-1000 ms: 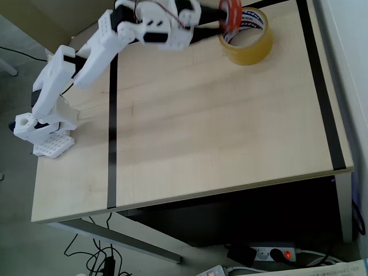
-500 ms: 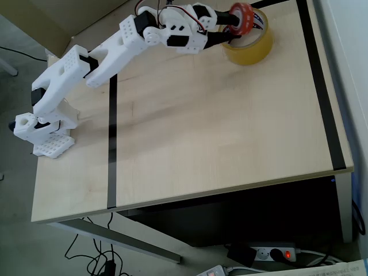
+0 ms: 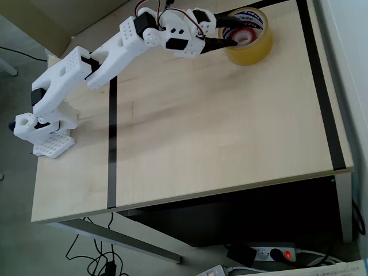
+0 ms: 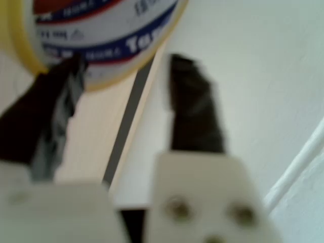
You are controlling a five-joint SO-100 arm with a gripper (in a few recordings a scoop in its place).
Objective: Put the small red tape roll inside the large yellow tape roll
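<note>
With the small red tape roll (image 3: 242, 37) sitting inside the large yellow tape roll (image 3: 250, 44), my parted, empty pincer (image 3: 229, 35) is still down at the rim.

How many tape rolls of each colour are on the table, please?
Red: 1, the small red tape roll, lying inside the yellow one.
Yellow: 1, the large yellow tape roll, at the table's far edge in the overhead view.
Total: 2
</note>
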